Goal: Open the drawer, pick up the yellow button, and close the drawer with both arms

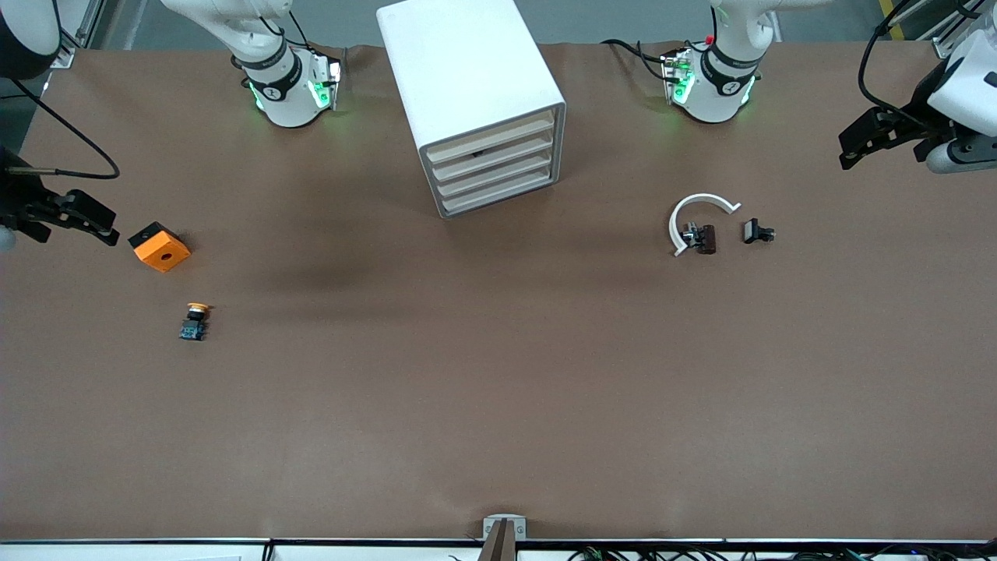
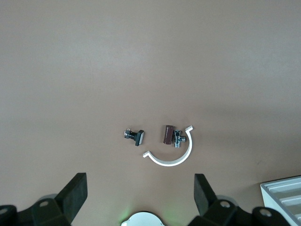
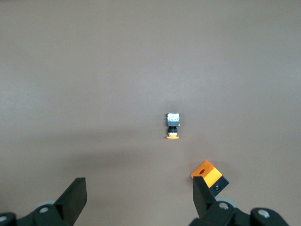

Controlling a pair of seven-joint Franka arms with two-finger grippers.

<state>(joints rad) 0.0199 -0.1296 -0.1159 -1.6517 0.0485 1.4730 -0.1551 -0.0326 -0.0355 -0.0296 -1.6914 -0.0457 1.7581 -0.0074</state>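
Presently, step in hand: apparently none begun or all done. All drawers of the white drawer unit [image 1: 483, 101] look shut. Button [image 1: 194, 321]: on the bare table toward the right arm's end, lying just nearer the front camera than the orange block [image 1: 160, 247]. Next move, if any, likely just draws the right arm back to its table end. Right gripper [image 1: 74, 216]: beside the block, fingers spread, empty. Left gripper [image 1: 876, 136]: over its table end, spread, empty, waiting.
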